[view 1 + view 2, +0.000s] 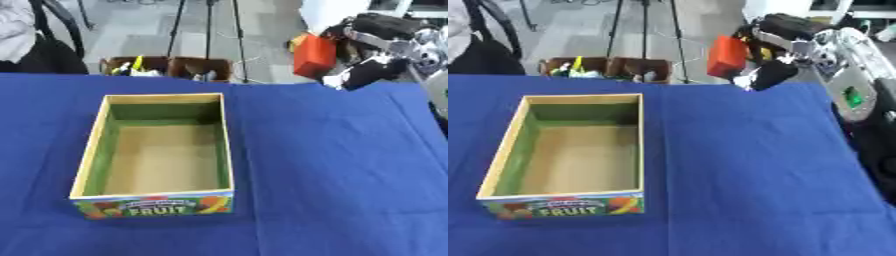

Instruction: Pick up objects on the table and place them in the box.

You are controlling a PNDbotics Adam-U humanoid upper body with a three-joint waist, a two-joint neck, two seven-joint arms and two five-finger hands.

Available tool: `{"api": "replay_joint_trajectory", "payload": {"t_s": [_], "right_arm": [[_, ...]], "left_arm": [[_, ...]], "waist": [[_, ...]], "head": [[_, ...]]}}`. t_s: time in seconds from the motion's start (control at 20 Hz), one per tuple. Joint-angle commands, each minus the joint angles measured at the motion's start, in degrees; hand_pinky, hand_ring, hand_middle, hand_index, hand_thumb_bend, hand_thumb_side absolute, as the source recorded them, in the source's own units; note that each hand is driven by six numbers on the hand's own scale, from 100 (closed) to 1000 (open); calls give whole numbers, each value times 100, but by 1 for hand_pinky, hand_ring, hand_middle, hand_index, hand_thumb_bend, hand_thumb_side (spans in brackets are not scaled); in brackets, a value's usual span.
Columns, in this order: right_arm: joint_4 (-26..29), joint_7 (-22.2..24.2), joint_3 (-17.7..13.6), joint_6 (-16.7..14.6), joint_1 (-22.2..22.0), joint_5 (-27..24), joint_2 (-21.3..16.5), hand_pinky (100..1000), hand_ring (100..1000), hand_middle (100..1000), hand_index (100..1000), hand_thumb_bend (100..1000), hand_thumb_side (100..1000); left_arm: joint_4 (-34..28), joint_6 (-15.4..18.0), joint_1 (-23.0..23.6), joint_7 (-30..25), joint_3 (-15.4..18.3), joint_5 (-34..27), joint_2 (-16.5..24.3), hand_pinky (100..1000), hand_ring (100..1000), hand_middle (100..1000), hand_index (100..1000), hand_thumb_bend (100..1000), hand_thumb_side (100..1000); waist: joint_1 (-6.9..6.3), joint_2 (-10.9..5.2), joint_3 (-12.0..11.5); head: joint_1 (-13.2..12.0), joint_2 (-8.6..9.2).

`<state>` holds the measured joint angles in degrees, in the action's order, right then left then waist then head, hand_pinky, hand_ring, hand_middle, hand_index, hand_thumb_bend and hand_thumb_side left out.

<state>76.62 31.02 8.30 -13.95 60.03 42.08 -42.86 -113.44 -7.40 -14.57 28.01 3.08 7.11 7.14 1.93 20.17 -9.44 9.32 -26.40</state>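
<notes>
The right hand (773, 70) hung at the table's (745, 165) far right edge, fingers curled around a red object (730, 55). The box (570, 155) sat empty at left; the release should probably come directly over its opening. The left hand was out of sight.

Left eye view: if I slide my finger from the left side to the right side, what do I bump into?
Blue tablecloth → fruit box, open with nothing inside → more blue cloth → the robot's right hand, up near the far right edge beside something red.
</notes>
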Motion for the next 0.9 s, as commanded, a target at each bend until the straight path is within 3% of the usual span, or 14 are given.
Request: {"api": "replay_joint_trajectory", "payload": {"t_s": [0.05, 0.4, 0.9], "right_arm": [[435, 182, 71, -7, 207, -276, -4, 318, 560, 318, 297, 100, 483], [650, 522, 295, 52, 529, -444, 527, 312, 556, 315, 275, 100, 479], [267, 766, 472, 25, 855, -142, 1319, 308, 555, 314, 266, 100, 467]], "left_arm": [[-115, -5, -35, 13, 23, 9, 139, 264, 587, 509, 456, 100, 828], [-115, -2, -46, 7, 14, -10, 135, 266, 584, 508, 456, 100, 828], [-115, 2, -87, -11, -3, -23, 114, 267, 582, 507, 456, 100, 826]], "waist": [[9, -181, -21], [46, -249, -133], [110, -252, -314]], "head": [[44, -60], [141, -143], [283, -158]]}}
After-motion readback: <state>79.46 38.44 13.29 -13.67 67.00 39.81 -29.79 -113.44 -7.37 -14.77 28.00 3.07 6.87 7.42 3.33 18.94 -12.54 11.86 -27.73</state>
